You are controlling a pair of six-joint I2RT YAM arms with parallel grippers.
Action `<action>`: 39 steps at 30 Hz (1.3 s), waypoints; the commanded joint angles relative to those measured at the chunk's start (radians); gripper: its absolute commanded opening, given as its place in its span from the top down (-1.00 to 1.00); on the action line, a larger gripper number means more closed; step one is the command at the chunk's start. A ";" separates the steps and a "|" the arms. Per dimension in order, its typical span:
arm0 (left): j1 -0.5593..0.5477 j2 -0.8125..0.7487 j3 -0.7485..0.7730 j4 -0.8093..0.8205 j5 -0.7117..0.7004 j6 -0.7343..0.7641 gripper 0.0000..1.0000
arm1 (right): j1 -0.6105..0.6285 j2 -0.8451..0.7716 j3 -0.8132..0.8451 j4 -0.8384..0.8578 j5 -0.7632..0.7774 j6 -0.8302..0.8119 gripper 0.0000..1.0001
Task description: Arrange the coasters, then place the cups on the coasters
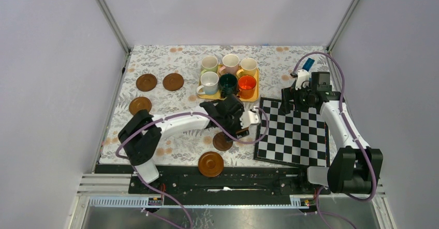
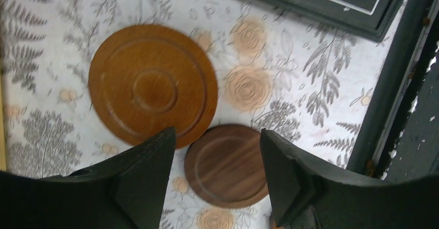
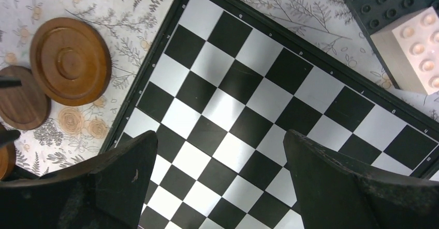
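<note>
lying flat: dark grained coaster (image 2: 226, 166), round, beside lighter ringed coaster (image 2: 152, 84)

High fixed view from above and behind; two close downward wrist views, dark coaster (image 2: 226, 165) in both.

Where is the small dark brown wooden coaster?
In the top view, the dark coaster lies under the open left end effector, beside the larger light brown wooden coaster, near the table's front edge.
</note>
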 commanded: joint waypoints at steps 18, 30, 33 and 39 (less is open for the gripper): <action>-0.054 0.180 0.029 0.175 -0.157 0.034 -0.17 | 0.005 0.002 0.016 0.009 0.036 0.011 -0.97; 0.096 0.178 0.018 0.132 -0.141 -0.030 0.16 | 0.004 -0.003 0.006 0.014 0.036 0.002 -0.97; 0.133 0.172 0.003 0.126 -0.131 -0.053 0.19 | 0.005 -0.003 0.006 0.014 0.036 0.000 -0.97; 0.223 0.121 -0.061 0.114 -0.092 -0.090 0.24 | 0.005 -0.009 0.014 0.008 0.029 0.003 -0.97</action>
